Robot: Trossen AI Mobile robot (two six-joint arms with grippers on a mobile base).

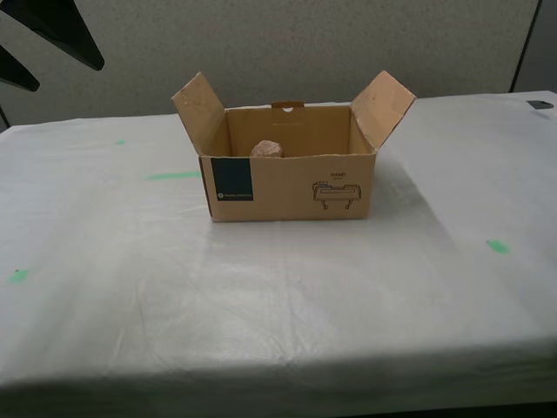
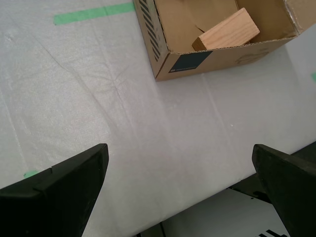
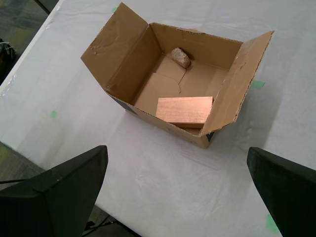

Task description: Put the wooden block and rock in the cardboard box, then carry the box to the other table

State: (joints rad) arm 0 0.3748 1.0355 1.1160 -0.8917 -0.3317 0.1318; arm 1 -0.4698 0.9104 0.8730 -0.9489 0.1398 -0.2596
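Observation:
The cardboard box (image 1: 287, 187) stands with its flaps open on the other table (image 1: 261, 296), which is draped in white cloth. The rock (image 1: 267, 149) pokes up inside the box. In the first wrist view the rock (image 3: 181, 57) lies on the floor of the box (image 3: 123, 54) and the wooden block (image 3: 184, 109) lies flat against a wall. The second wrist view shows the block (image 2: 227, 30) in the box (image 2: 197, 61). My first gripper (image 3: 177, 155) and my second gripper (image 2: 180, 158) both hover open and empty, well back from the box.
Green tape marks (image 1: 173, 176) dot the cloth. Dark arm parts (image 1: 52, 30) hang at the exterior view's upper left. A small dark object (image 1: 540, 104) lies at the far right edge. The table's edge (image 2: 207, 197) runs below my second gripper.

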